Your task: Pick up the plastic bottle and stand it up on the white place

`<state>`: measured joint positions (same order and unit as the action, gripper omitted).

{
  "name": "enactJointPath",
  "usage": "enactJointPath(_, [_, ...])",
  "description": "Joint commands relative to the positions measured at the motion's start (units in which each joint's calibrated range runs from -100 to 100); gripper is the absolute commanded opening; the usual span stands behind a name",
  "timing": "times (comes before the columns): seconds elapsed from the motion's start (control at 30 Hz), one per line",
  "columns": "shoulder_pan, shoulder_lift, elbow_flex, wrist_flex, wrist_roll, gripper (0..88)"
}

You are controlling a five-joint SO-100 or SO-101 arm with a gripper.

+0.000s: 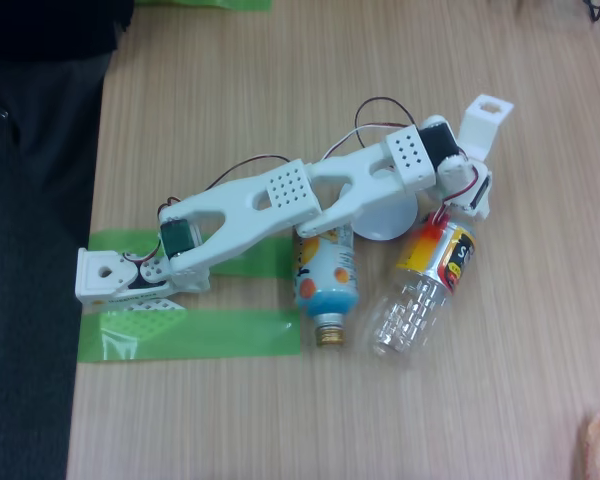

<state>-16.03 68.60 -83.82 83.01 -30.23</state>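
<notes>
Two bottles lie on the wooden desk in the fixed view, both on their sides near the middle of the frame. The plastic bottle, clear and ribbed with a yellow-orange, red and black label, slants from upper right to lower left, its transparent base toward the bottom of the frame and its cap end tucked up under the arm's wrist. Just left of it lies the shorter orange-and-blue bottle, gold neck pointing down the frame; the two are close but seem apart.

Reaching from its base at the left edge, where green tape pins it to the desk so it cannot shift, the white arm stretches to the right. Its end effector sits at the label end of the plastic bottle, right at its neck. Whether the fingers are pinching the bottle or merely poised around it cannot be told from this angle.

Partly under the forearm, the white place shows as a round disc just upper left of the bottle's label, near enough that only a short carry should be needed. Standing the bottle up there is not yet done.
</notes>
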Motion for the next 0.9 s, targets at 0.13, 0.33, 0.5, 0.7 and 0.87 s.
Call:
enactJointPath(0.13, [0.5,-1.6,-7.3,3.0,0.1,6.9])
enactJointPath(0.33, [0.5,-4.0,-15.5,6.3,-0.1,6.9])
enactJointPath(0.5, [0.5,-12.6,-15.1,9.0,-0.4,6.8])
enactJointPath(0.7, [0.5,-21.3,-15.1,11.2,-0.4,6.8])
enactJointPath(0.87, [2.6,-25.8,-15.2,12.4,-0.4,6.8])
